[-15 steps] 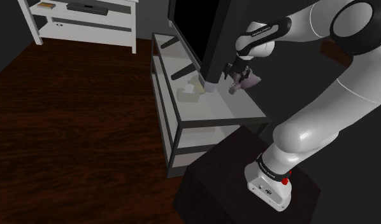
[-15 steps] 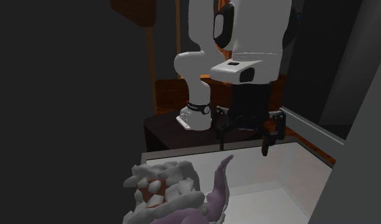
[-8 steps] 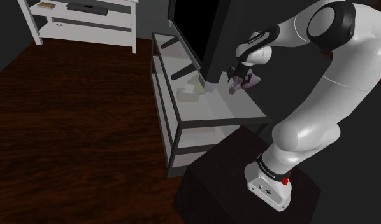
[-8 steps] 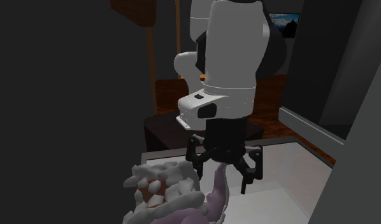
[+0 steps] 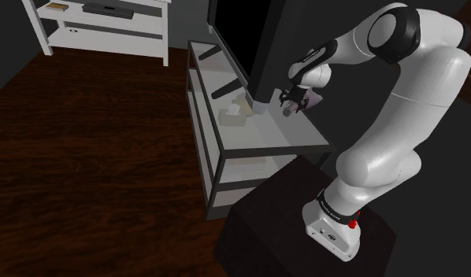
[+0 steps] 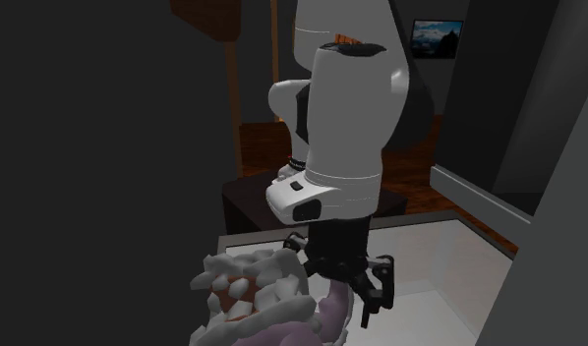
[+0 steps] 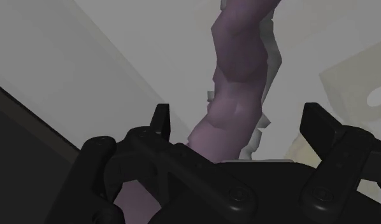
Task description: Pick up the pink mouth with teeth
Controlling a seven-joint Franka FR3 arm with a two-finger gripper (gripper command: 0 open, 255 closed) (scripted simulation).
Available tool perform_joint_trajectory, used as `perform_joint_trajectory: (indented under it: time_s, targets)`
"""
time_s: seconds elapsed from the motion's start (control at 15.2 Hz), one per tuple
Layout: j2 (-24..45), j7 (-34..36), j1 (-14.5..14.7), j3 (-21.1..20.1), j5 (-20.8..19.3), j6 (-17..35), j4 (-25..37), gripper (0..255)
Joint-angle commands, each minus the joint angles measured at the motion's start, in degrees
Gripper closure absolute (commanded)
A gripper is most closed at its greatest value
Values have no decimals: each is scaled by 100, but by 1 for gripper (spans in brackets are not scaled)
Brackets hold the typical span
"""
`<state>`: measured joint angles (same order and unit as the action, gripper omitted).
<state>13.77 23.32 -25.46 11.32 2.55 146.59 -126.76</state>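
The mouth (image 6: 251,300) lies close to the second exterior camera, with white jagged teeth and a pinkish-purple tongue (image 6: 333,317) curling up from it. In the shoulder view the mouth (image 5: 308,99) sits at the far right side of the white table (image 5: 265,140). My black gripper (image 6: 339,290) is down over it, open, its fingers on either side of the tongue. In the wrist view the tongue (image 7: 237,76) runs up between the two fingertips of the gripper (image 7: 240,124) without clear contact, and white teeth (image 7: 269,60) lie beyond it.
A pale boxy object (image 5: 235,115) rests mid-table. A large black screen (image 5: 242,39) stands along the table's middle, close beside the hand. A white shelf unit (image 5: 108,24) stands at the shoulder view's upper left. Dark wooden floor (image 5: 92,157) surrounds the table.
The hand has come down and across from above the table's open part to the mouth, turning on the way. Its open fingers now straddle the tongue.
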Motion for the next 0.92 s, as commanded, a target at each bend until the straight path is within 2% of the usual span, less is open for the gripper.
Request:
perform_joint_trajectory:
  time_s: [0.0, 0.07, 0.13, 0.73, 0.86]
  targets:
    - [70, -17, -9, -10, 25, 90, -20, 0]
    - [70, -18, -9, -10, 25, 90, -19, 0]
    - [75, -18, -9, -11, 27, 97, -21, 255]
    - [71, -18, -9, -10, 26, 90, -19, 255]
    - [-49, 9, 4, 8, -16, -47, 1, 255]
